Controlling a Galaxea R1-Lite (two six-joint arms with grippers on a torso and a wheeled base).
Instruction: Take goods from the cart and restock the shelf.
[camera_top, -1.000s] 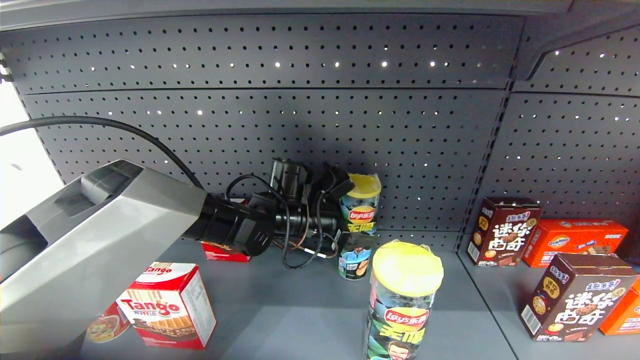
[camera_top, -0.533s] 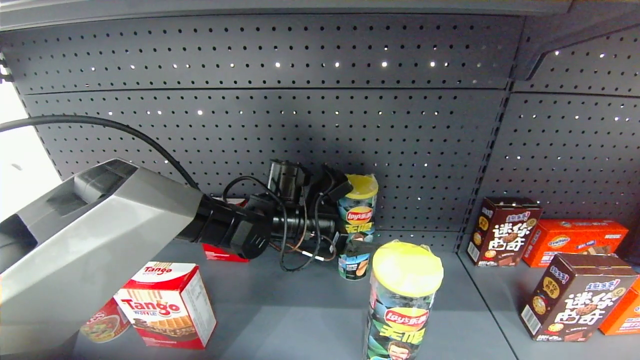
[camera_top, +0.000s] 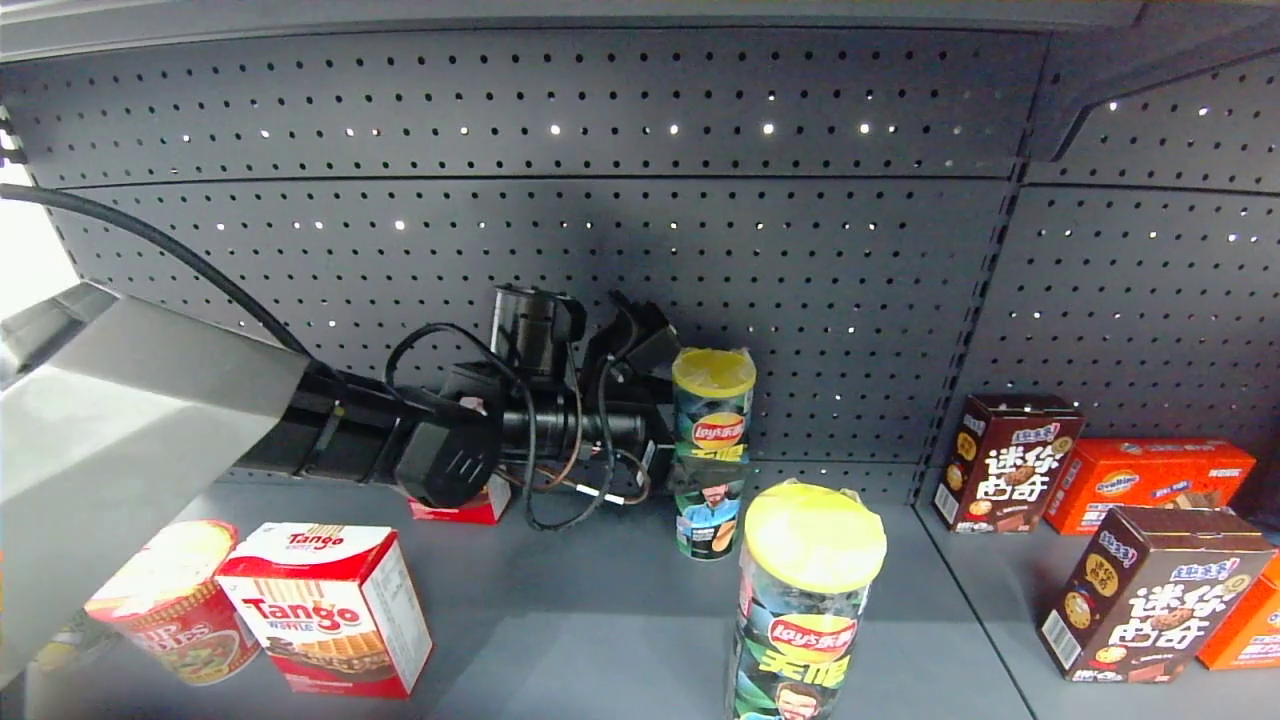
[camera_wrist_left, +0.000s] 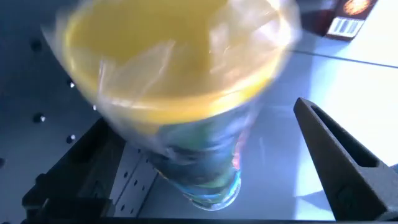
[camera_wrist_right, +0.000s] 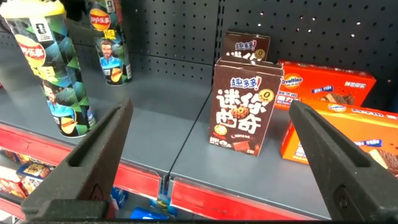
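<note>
Left wrist view: my left gripper (camera_wrist_left: 199, 134) straddles the chip can (camera_top: 712, 445) with its jaws wide, one finger clearly off it. The can stands upright on the shelf (camera_top: 600, 620), close to the pegboard (camera_top: 600, 250), so I judge it placed. Next I back straight out without clipping it. My right gripper (camera_wrist_right: 211, 124) hangs wide, empty.

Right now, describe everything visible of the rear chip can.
The rear can is a tall tube with a printed green-and-black wrap, a yellow lid and clear film over the top. It stands upright on the shelf near the pegboard, between the fingers of the open left tool; contact is unclear.
</note>
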